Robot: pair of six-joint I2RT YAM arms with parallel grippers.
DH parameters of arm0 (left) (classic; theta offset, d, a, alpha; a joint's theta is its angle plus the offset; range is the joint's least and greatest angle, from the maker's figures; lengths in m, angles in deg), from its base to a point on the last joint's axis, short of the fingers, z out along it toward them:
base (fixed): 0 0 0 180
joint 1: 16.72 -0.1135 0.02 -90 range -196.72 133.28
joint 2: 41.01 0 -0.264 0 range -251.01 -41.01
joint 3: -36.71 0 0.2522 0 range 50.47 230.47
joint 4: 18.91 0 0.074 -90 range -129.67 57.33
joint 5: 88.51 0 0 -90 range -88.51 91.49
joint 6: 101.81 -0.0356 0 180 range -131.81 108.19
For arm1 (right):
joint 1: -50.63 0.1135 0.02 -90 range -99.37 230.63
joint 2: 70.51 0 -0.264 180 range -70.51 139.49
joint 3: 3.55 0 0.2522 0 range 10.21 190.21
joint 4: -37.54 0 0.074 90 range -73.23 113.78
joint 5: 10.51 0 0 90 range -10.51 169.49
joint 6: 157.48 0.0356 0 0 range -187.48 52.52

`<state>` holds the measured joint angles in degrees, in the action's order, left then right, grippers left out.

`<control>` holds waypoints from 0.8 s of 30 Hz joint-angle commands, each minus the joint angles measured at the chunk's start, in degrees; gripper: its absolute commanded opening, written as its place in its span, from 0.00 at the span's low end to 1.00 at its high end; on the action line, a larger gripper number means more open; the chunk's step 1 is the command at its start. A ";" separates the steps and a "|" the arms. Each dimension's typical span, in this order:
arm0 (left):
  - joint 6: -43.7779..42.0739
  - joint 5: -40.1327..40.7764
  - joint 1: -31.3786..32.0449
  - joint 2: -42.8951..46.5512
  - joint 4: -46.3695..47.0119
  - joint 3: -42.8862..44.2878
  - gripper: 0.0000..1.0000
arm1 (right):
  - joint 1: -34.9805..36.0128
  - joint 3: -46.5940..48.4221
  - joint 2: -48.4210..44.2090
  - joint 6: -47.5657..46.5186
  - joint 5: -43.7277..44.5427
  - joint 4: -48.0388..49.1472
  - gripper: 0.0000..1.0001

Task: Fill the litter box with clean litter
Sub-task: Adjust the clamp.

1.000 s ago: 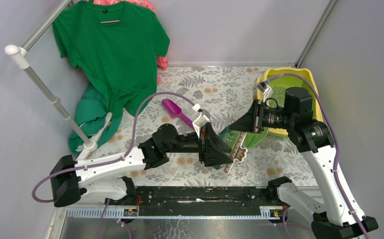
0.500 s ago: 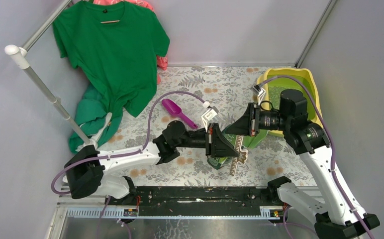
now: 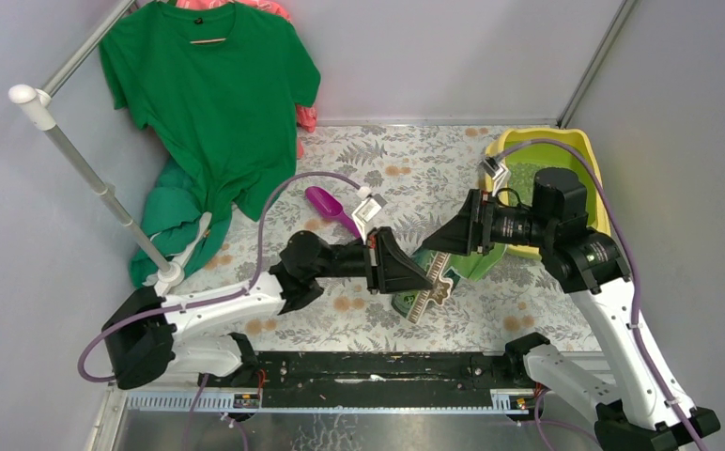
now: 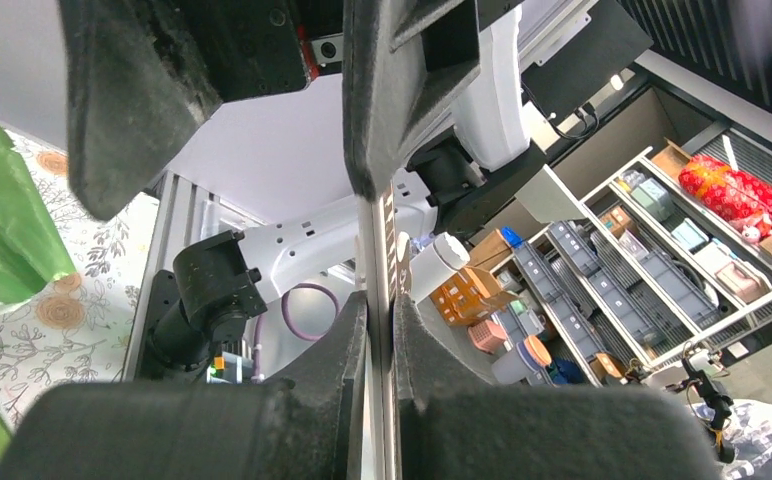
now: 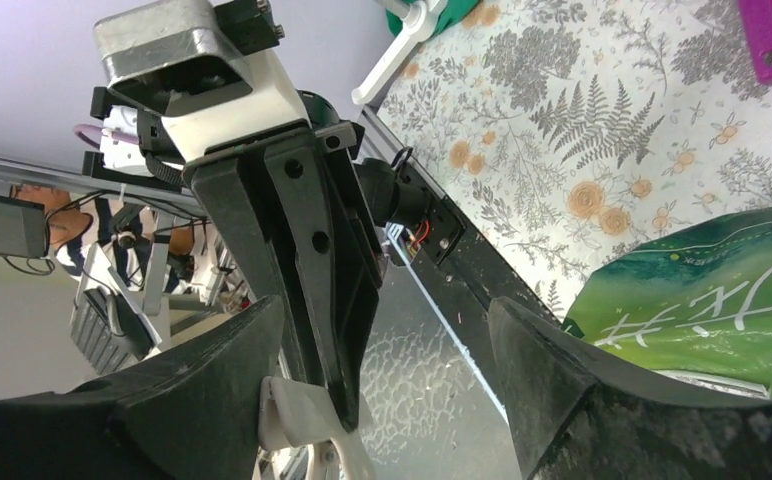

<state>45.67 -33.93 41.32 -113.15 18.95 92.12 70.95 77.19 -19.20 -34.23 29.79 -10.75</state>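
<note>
The yellow litter box [image 3: 592, 150] stands at the far right, with green clean litter [image 3: 528, 177] inside, partly hidden by my right arm. A glossy green bag [image 3: 471, 263] [image 5: 702, 300] lies in front of it. My left gripper [image 3: 423, 278] [image 4: 380, 310] is shut on a flat pale strip [image 3: 427, 296] [image 4: 380, 250] with a toothed edge, next to the bag. My right gripper [image 3: 441, 246] [image 5: 387, 305] is open, its fingers [image 4: 132, 100] spread around the left gripper's tip and gripping nothing.
A purple scoop [image 3: 332, 209] [image 5: 767, 40] lies on the floral cloth left of the grippers. A green T-shirt [image 3: 208, 94] hangs on a white rack [image 3: 86, 169] at the back left. Grey walls close in both sides, and a black rail [image 3: 377, 366] runs along the near edge.
My left gripper shut on the strip. My right gripper then opened and let go of it. The left arm has drawn slightly left with the strip.
</note>
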 commanded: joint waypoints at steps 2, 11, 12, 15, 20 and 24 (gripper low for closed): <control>2.36 1.54 -1.93 6.71 2.61 -1.92 0.07 | -0.07 1.20 -3.33 -0.67 6.34 1.23 0.81; 3.61 3.93 -3.67 9.84 -1.77 -3.24 0.07 | -0.08 -7.11 -9.96 10.15 3.88 16.20 0.85; 4.15 3.63 -3.66 9.18 -0.88 -3.32 0.07 | -0.02 -7.81 -10.33 10.73 4.05 17.18 0.85; 6.06 2.56 -3.72 6.75 2.50 -3.57 0.07 | -0.10 -9.00 -10.95 12.24 5.71 19.96 0.88; 7.13 3.43 -3.72 5.81 4.57 -5.43 0.06 | -0.09 -7.13 -11.12 12.31 8.91 21.47 0.92; 7.43 5.78 -4.32 7.03 3.68 -6.62 0.06 | -0.04 -5.58 -12.38 11.53 10.32 21.54 0.93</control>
<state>51.83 -30.54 37.85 -107.62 18.20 86.55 70.93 68.23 -29.93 -22.60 38.14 6.41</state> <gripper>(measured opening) 0.130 0.930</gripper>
